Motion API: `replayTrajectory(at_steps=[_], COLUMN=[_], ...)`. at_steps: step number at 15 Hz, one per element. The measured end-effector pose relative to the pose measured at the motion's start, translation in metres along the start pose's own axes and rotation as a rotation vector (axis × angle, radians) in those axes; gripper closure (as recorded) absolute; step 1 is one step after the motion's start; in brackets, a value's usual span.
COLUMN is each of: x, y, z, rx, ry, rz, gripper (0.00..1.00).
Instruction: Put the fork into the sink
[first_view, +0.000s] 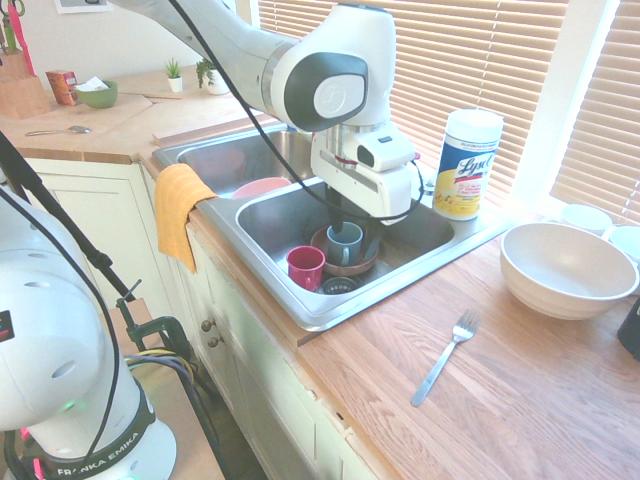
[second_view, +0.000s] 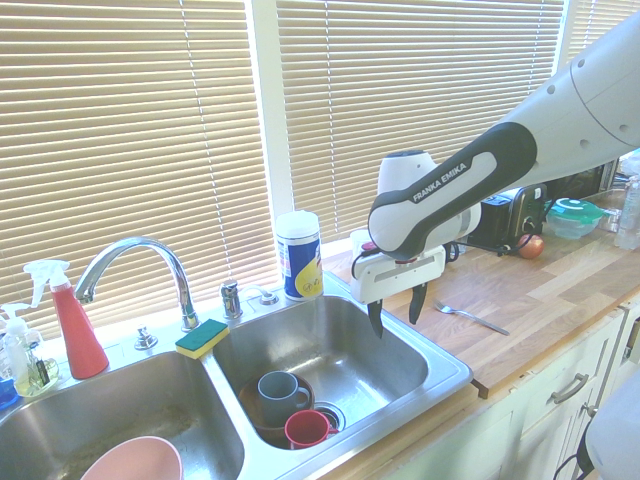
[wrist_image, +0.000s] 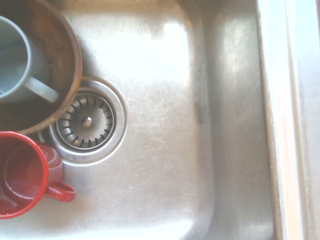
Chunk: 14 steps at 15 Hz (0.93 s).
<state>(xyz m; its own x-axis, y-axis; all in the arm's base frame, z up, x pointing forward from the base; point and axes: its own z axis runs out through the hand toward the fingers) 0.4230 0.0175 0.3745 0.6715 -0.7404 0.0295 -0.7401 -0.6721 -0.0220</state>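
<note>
Legibly, "Lysol" on wipes canister (first_view: 467, 164) beside sink (first_view: 300, 300).

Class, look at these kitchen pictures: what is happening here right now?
A white robot arm holds its gripper over the right basin of the sink, fingers open and empty. The fork it is meant to put in the sink lies untouched on the wooden counter, beside a big white bowl. In the basin sit a grey mug in a brown bowl and a red cup near the drain.
</note>
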Motion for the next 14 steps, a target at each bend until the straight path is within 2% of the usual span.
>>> replayTrajectory(at_steps=[2, 3, 6, 9, 11, 14], x=[0.0, 0.0, 0.011, 0.048, 0.077, 0.115], y=[0.0, -0.001, 0.008, 0.046, 0.076, 0.107], z=[0.0, -0.001, -0.009, -0.019, -0.023, -0.013], rx=[-0.001, -0.002, -0.024, -0.034, -0.035, -0.04], ry=[0.002, 0.003, -0.036, -0.052, -0.035, -0.014], rz=[-0.012, -0.051, -0.241, -0.413, -0.434, -0.386], gripper=[0.0, 0.0, 0.0, 0.0, 0.0, 0.0])
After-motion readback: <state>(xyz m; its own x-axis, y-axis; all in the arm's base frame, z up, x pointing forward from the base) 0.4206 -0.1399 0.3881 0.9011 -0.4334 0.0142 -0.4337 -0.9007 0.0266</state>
